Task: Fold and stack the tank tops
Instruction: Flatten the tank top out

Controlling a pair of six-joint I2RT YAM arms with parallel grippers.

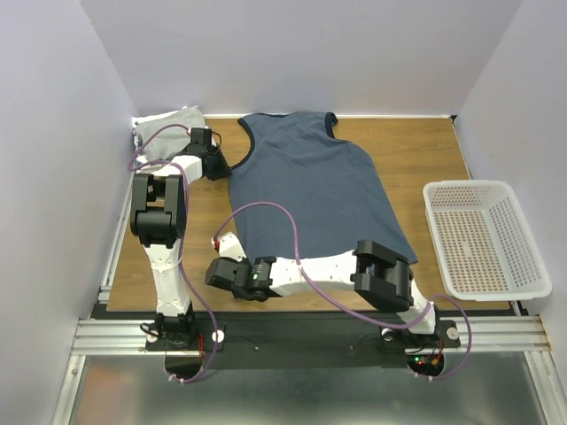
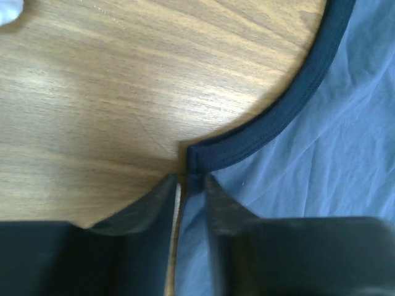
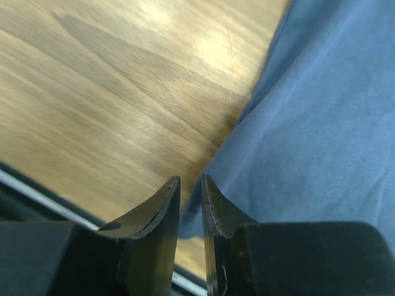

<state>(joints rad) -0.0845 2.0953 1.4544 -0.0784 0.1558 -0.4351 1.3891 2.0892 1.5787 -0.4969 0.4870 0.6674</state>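
Note:
The slate-blue tank top (image 1: 310, 186) lies spread flat in the middle of the wooden table, neck toward the back. My left gripper (image 1: 218, 165) is at its left armhole. In the left wrist view the gripper (image 2: 190, 182) is closing on the cloth just below the dark trim (image 2: 296, 105). My right gripper (image 1: 223, 248) is at the top's near left hem corner. In the right wrist view the gripper (image 3: 190, 185) is slightly open at that blue corner (image 3: 308, 123). A light grey tank top (image 1: 170, 124) lies bunched at the back left. The black-and-white patterned one shows partly under it.
A white plastic mesh basket (image 1: 434, 199) stands at the right side of the table. The table's near edge and a metal rail (image 1: 310, 332) lie just below the right gripper. Side walls close in the table on left and right.

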